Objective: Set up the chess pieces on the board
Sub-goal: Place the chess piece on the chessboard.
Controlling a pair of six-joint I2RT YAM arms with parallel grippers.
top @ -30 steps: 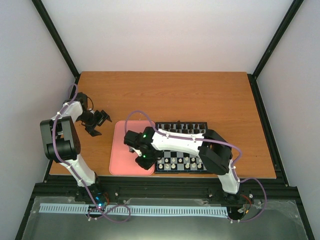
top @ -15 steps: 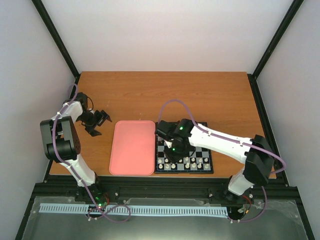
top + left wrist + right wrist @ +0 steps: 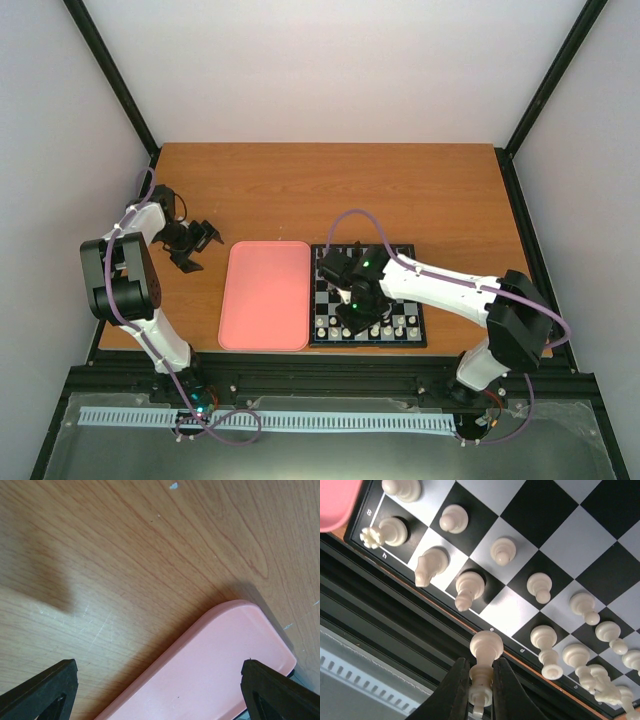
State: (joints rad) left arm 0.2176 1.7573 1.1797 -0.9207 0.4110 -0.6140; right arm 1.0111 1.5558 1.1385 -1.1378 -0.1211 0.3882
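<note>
A cream-white piece [image 3: 485,651] is pinched between the two fingers [image 3: 454,690] of the right gripper [image 3: 481,687], which is closed narrowly on its thin upper part. Its round base points toward the board [image 3: 560,540]. It hangs over the empty square in the board's near row; whether it touches the board cannot be told.

The other chess pieces [image 3: 454,519] stand in two rows along the board's near edge. In the outer row, a castle-topped one [image 3: 387,532] is in the corner square, then a horse-headed one [image 3: 429,565], then a taller slim one [image 3: 468,587]. Round-headed ones fill the row behind.

Small white letters run along the rim: "h" by the corner square, "e" and "d" just beside the held piece. A mark on the side rim at the corner is too small to read.

From above, the board lies on the wooden table [image 3: 400,190], near its front edge, with the right arm stretched across it. Dark pieces [image 3: 398,256] sit along the far edge, hard to make out.

A pink tray [image 3: 265,300] lies just beside the board's left side, nearly touching it.

The left gripper [image 3: 200,248] is low over the table to the left of the tray, apart from it. Its fingers are spread wide and hold nothing; its camera shows bare wood and two rounded corners of the tray.
</note>
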